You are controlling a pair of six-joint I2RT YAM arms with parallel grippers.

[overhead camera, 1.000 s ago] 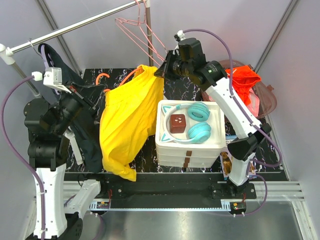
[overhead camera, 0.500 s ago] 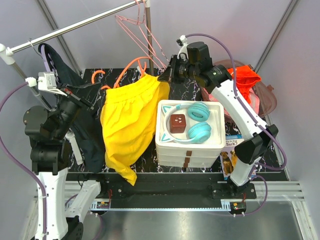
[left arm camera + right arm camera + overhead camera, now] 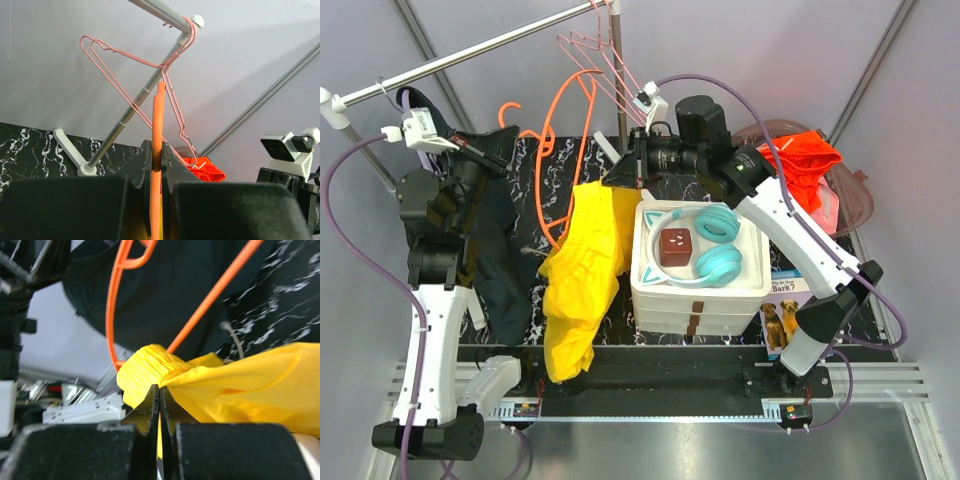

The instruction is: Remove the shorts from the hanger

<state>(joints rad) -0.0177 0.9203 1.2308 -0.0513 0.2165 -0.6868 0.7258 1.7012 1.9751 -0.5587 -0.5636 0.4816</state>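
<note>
Orange hanger (image 3: pixel 159 115) sits higher, upper left, than before, left end effector (image 3: pixel 157 156) clamped on it; yellow shorts (image 3: pixel 582 285), centre frame, pinched by right end effector (image 3: pixel 159 396). Step: separating. Next: draw shorts clear.

Top camera looks down over the whole bench (image 3: pixel 578 165); left wrist looks up at the rail (image 3: pixel 161 13); right wrist close on the shorts (image 3: pixel 240 385); all share the hanger (image 3: pixel 159 115).

Black marbled table (image 3: pixel 618 322): white box stack (image 3: pixel 698 300), dog-print book (image 3: pixel 782 315) beside it.
</note>
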